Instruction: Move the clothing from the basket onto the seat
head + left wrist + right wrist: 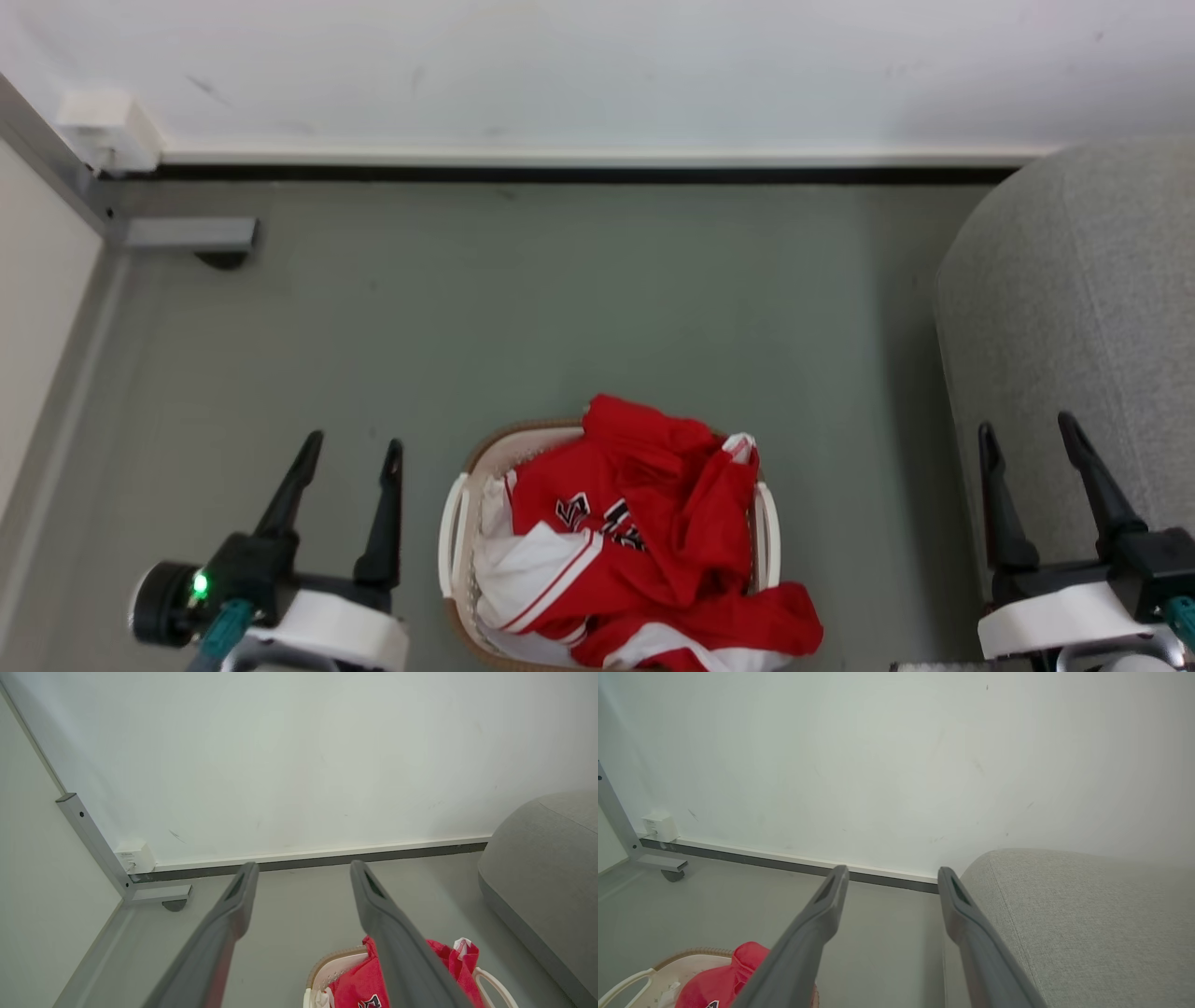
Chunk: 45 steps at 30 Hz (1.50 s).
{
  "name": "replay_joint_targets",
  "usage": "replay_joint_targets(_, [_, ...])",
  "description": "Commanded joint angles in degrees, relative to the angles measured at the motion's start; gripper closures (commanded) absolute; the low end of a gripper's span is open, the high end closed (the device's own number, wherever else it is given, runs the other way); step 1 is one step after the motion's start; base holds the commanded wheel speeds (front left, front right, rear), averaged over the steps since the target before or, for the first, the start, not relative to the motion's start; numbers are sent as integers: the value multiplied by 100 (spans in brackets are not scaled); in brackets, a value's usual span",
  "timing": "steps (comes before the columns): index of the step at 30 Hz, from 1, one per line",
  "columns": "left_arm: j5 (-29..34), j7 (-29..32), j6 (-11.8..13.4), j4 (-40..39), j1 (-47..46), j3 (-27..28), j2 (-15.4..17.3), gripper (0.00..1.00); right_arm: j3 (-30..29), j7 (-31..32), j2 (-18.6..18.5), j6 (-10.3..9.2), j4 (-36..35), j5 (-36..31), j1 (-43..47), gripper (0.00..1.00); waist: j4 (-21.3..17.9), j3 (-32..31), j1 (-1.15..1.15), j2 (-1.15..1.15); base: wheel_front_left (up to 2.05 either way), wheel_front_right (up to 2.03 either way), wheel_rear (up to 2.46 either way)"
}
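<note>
**Head view: red jersey (pixel 644 523) heaped in the laundry basket (pixel 455 532), both grippers empty**

We find the basket at six o'clock on the grey-green floor (pixel 560 299). It is white with a brown rim band. The jersey fills it, dark lettering upward, and spills over the rim at five o'clock. The grey fabric sofa (pixel 1074 308) stands at three o'clock, apart from the basket. The left gripper (pixel 356 439), at seven o'clock, and the right gripper (pixel 1024 422), at four o'clock, each hold their two dark fingers spread wide with nothing between them. Both are clear of the jersey. In the left wrist view we see jersey and basket at five o'clock, partly behind one finger. In the right wrist view they lie at seven o'clock and the sofa at four o'clock.
</note>
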Motion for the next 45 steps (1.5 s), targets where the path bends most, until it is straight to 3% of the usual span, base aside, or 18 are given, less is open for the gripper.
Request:
replay_joint_targets(1, [49, -4, -57, 47, -197, -75, -16, 0, 4, -19, 3, -12, -62, -37, -144, 0, -39, 401, 0, 0, 0, 0, 0])
replay_joint_targets(12, [344, -4, -491, 994, -1654, -1360, -47, 0, 212, -10, 10, -12, -388, -4, -948, 0, -300, 1854, 0, 0, 0, 0, 0])
replay_joint_targets(17, [462, 94, -537, 2108, -2548, -2213, -44, 0, 392, -11, -1, -12, -582, -85, -1270, 0, -426, 2518, 0, 0, 0, 0, 0])
replay_joint_targets(28, [-293, 1030, -534, 4121, -4009, -3674, 146, 0, 623, -10, 10, -12, -1103, -93, -1625, 0, -749, 3406, 0, 0, 0, 0, 0])
replay_joint_targets(37, [-695, 1459, -535, 5035, -4644, -3834, 284, 0, 830, -10, 17, -12, -1481, -103, -1689, 0, -1020, 3939, 0, 0, 0, 0, 0])
replay_joint_targets(45, [-651, 1471, -536, 5805, -4767, -4059, 258, 0, 990, -10, 24, -12, -1677, -86, -1572, 0, -1298, 4152, 0, 0, 0, 0, 0])
